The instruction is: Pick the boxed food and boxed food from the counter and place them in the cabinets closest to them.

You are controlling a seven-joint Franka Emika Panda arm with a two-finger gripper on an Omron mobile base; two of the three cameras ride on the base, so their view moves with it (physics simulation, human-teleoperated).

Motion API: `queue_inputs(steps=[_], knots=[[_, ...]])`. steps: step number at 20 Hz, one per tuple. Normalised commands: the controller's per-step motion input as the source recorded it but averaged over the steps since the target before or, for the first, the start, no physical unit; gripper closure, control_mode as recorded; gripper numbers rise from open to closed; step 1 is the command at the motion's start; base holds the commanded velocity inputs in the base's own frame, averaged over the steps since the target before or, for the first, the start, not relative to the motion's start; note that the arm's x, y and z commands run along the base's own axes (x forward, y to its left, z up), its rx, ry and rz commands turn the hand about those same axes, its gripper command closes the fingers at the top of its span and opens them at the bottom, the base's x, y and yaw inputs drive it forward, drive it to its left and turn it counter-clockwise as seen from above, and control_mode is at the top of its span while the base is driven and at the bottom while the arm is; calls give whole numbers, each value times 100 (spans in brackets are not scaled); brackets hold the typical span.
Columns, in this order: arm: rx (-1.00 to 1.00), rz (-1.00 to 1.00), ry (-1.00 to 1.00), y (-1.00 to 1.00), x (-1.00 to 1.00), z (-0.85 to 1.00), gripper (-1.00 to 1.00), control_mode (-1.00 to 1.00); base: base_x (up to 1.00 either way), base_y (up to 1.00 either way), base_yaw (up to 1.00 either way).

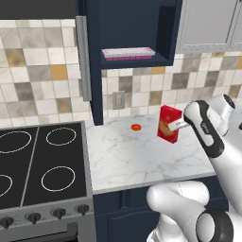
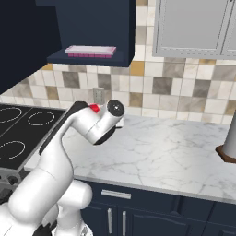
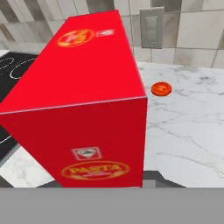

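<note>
A red boxed food carton [image 1: 168, 124] with a yellow-orange picture stands slightly tilted over the white marble counter [image 1: 123, 160], right of the open navy cabinet [image 1: 163, 33]. My gripper [image 1: 176, 125] reaches it from the right and is shut on its side. In the hand view the red box [image 3: 83, 105] is very close, with a "PASTA" label at its near end, and it hides my fingertips. A sliver of the box [image 2: 94, 108] peeks over the arm in the right base view. Whether its base touches the counter I cannot tell.
A pink tray [image 1: 128, 53] lies on the open cabinet's shelf, whose door [image 1: 84, 61] swings out left. A small orange disc [image 1: 136, 127] sits on the counter near a wall outlet [image 1: 118, 99]. The black stove [image 1: 42, 160] is at left, and light grey cabinets [image 1: 208, 23] hang at right.
</note>
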Motion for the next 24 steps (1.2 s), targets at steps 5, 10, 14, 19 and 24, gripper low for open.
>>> queue_inputs(steps=[5, 10, 14, 19, 24], knots=[[0, -6, -3, 2, -19, 57, 100, -100, 0, 0, 0], [0, -6, -4, 9, -17, 60, 100, -100, 0, 0, 0], [0, -6, -5, 11, -18, 59, 100, -100, 0, 0, 0], [0, -6, -5, 10, -19, 57, 100, -100, 0, 0, 0], [0, -6, -5, 11, -19, 56, 100, -100, 0, 0, 0]])
